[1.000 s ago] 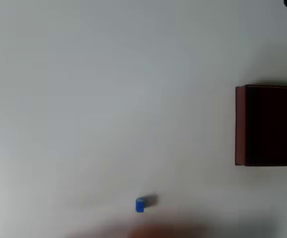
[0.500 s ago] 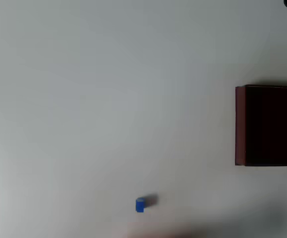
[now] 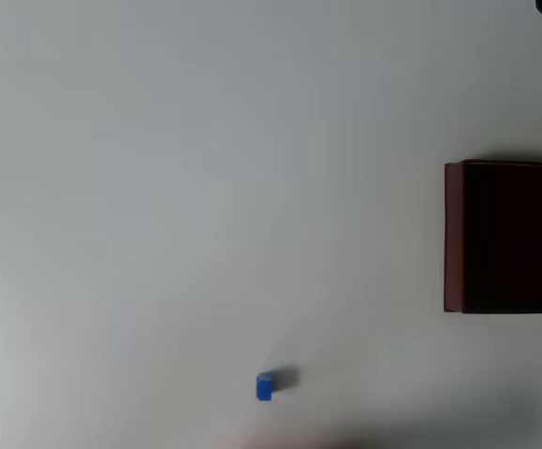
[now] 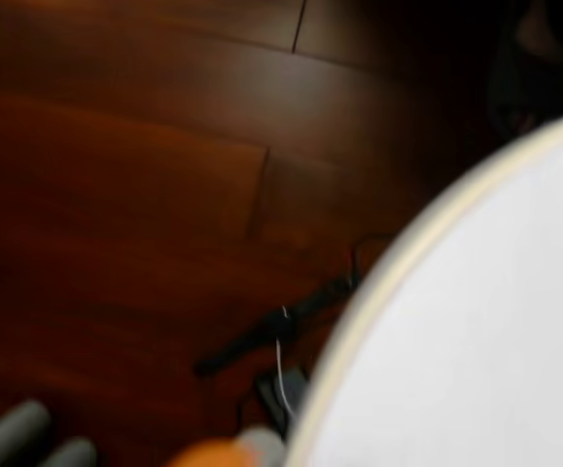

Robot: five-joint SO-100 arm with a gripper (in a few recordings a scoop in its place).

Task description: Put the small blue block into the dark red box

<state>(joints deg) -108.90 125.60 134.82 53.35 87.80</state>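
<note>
The small blue block lies on the white table near the bottom edge of the overhead view, a little left of centre. The dark red box stands at the right edge, its maroon left wall facing the block and its near-black inside cut off by the picture's border. Block and box are far apart. In the wrist view a blurred orange sliver of the gripper pokes in at the bottom edge; its fingers are cut off there, and it hangs beyond the table's rim over the floor.
The white table spreads wide and bare between block and box. In the wrist view its curved rim runs diagonally, with dark wooden floor beyond it and a black cable lying there.
The blurred shadow at the bottom edge of the overhead view has shrunk and drawn back out of the picture. Block and box have not moved.
</note>
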